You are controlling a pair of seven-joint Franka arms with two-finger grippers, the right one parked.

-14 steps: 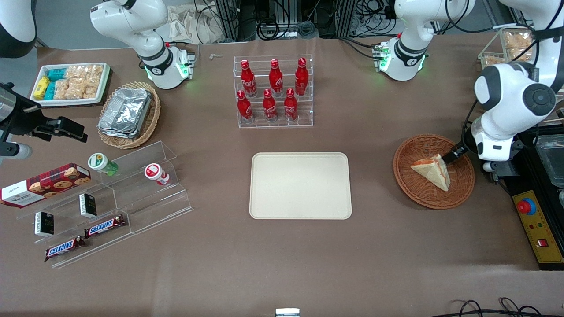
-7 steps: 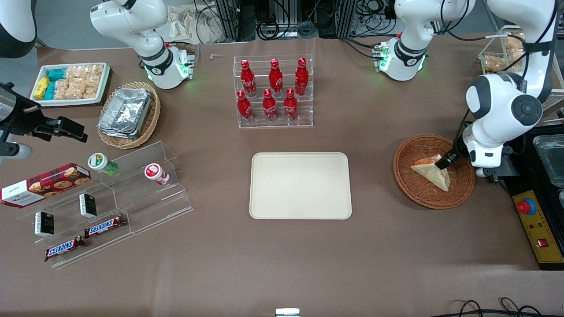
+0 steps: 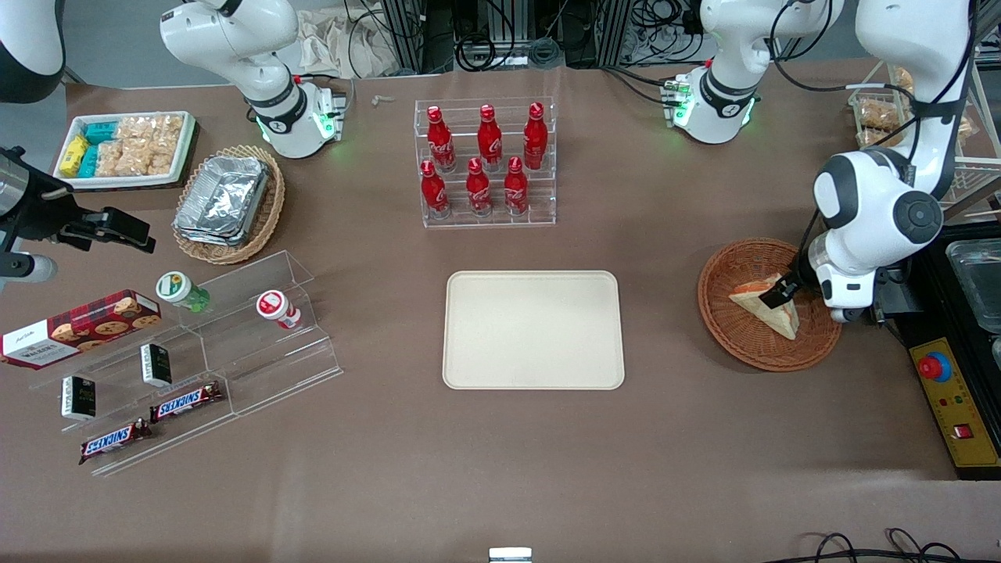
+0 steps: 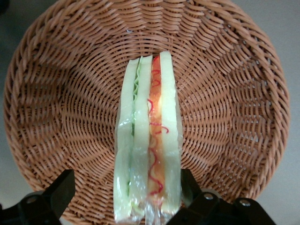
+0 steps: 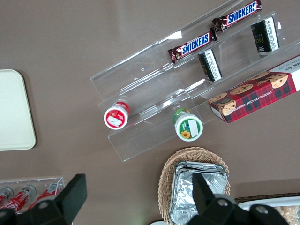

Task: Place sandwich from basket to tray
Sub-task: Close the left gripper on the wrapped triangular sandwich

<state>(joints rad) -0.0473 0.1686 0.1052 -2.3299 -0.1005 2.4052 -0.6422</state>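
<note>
The clear-wrapped sandwich (image 3: 774, 315) lies in the reddish-brown woven basket (image 3: 715, 305) toward the working arm's end of the table. Its cut edge with green and orange-red layers faces the left wrist camera (image 4: 149, 140). My gripper (image 3: 782, 293) is coming down over the basket (image 4: 56, 103), open, with the wedge below its fingers (image 4: 126, 192). One finger (image 4: 187, 183) lines up near the bread on the orange-red side; the other finger (image 4: 61, 187) stands off the green side with a gap. The cream-beige tray (image 3: 534, 329) lies bare at mid table.
A clear rack of red bottles (image 3: 486, 164) stands farther from the front camera than the tray. An acrylic stepped shelf with snacks (image 3: 195, 352), a tan basket of foil containers (image 3: 227, 202) and a white snack tray (image 3: 125, 148) sit toward the parked arm's end. A control box (image 3: 950, 399) flanks the basket.
The working arm has lowered its open gripper almost straight down at the sandwich. The sandwich has not moved.
</note>
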